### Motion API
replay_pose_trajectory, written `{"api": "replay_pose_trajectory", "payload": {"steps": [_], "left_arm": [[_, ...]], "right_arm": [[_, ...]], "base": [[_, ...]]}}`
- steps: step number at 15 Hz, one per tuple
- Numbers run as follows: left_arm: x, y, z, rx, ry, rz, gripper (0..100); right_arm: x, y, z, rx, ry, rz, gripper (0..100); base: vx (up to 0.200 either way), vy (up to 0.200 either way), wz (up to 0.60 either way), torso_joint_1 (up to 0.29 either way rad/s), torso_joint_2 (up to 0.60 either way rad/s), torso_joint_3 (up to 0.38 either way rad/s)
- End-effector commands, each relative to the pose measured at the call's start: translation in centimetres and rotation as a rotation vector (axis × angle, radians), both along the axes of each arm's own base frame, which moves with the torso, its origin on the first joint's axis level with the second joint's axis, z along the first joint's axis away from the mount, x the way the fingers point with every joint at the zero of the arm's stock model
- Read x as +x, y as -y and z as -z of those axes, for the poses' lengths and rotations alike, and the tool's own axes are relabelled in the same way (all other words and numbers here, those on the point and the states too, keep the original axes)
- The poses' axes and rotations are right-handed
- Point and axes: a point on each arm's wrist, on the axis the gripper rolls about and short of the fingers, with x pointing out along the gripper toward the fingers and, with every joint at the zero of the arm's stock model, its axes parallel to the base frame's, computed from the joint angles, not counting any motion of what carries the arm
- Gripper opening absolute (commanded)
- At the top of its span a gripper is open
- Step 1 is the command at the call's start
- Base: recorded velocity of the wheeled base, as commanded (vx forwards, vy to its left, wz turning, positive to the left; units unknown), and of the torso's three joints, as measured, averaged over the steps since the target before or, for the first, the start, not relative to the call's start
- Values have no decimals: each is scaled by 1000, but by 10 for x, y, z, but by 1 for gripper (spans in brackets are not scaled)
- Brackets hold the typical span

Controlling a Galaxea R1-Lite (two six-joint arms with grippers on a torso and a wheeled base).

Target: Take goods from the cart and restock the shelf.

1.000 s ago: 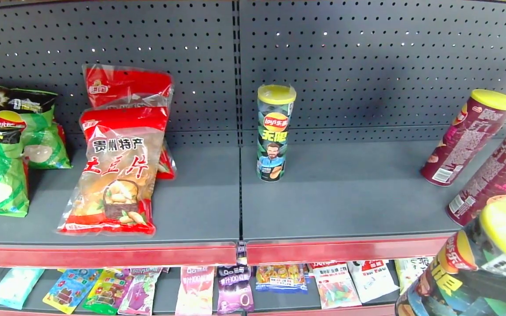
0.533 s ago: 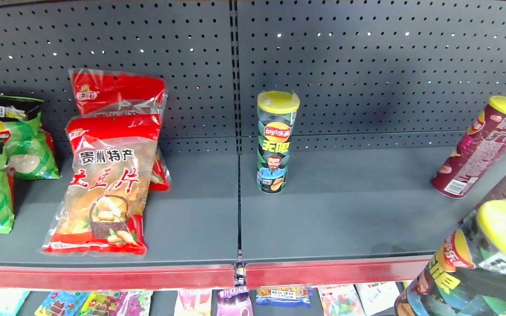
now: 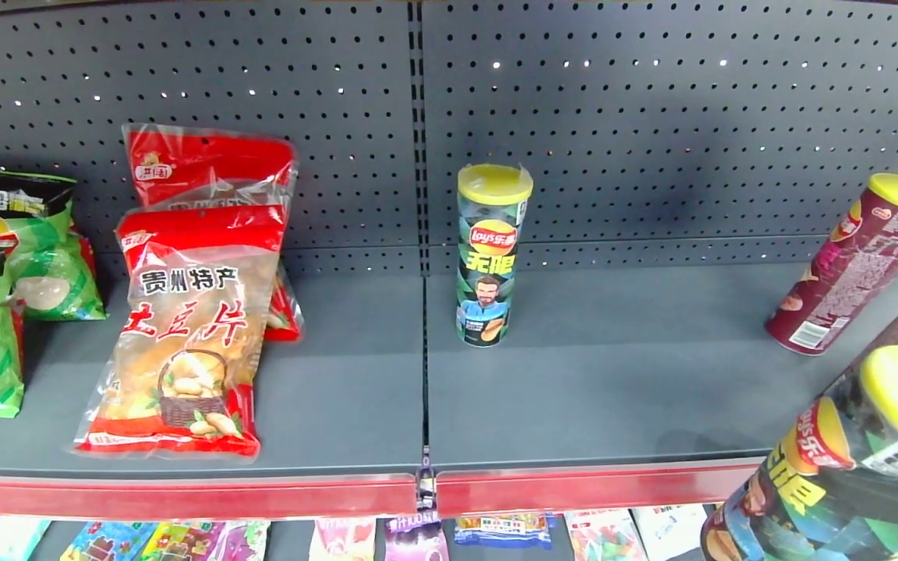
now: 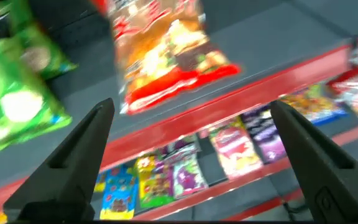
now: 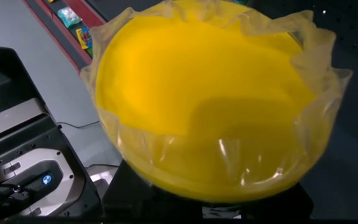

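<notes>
R gripper (image 3: 885, 502) pinches a yellow-lidded chip can (image 3: 823, 475), tilted, in front of the shelf (image 3: 589, 389) at its right end, near 2 maroon cans (image 3: 846, 265). 1 matching can (image 3: 490, 257) stands mid-shelf. L gripper (image 4: 191, 106) hangs spread wide, nothing in it, before the shelf's red edge (image 4: 247, 93).

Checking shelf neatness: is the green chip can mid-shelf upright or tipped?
Upright: the can stands on its base on the shelf, yellow lid on top.
</notes>
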Motion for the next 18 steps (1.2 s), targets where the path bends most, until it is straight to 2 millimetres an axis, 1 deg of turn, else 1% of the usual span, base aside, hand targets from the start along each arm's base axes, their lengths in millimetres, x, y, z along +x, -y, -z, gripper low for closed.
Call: {"api": "replay_pose_trajectory", "payload": {"steps": [1,2,3,5,6,7,8,9,10,11,12,13,16,18], "left_arm": [[33,6,-33,-27,-94,142,100],[52,9,-48,-36,-90,185,100],[76,11,-58,-40,-75,218,100],[131,24,-77,-48,-41,320,100],[153,40,-82,-65,-83,433,100],[174,57,-90,-136,-140,569,100],[185,61,-96,-168,-150,608,100],[210,73,-99,-175,-169,674,100],[228,85,-99,-177,-177,712,100],[245,91,-97,-179,-186,735,100],[259,98,-95,-170,-183,767,100],[269,103,-92,-153,-179,789,100],[290,111,-78,-118,-191,851,100],[306,123,-75,-111,-191,885,100]], "right_arm": [[-1,1,-2,5,10,-1,0],[-2,1,-1,6,9,0,0],[-2,1,-1,6,9,1,0],[-2,1,-3,9,14,3,0],[-2,1,-5,12,19,3,0],[-1,2,-7,17,25,9,0],[-1,2,-9,20,30,11,0],[-1,2,-10,20,32,20,0],[-1,2,-9,19,33,31,0],[-1,2,-10,19,35,35,0],[-1,2,-10,17,36,41,0],[-1,2,-10,17,37,44,0],[0,2,-9,13,32,49,0],[1,2,-9,13,28,49,0]], "base": [[0,0,0,0,0,0],[0,0,0,0,0,0],[0,0,0,0,0,0],[0,0,0,0,0,0],[0,0,0,0,0,0],[0,0,0,0,0,0],[0,0,0,0,0,0],[0,0,0,0,0,0],[0,0,0,0,0,0],[0,0,0,0,0,0],[0,0,0,0,0,0],[0,0,0,0,0,0],[0,0,0,0,0,0],[0,0,0,0,0,0]]}}
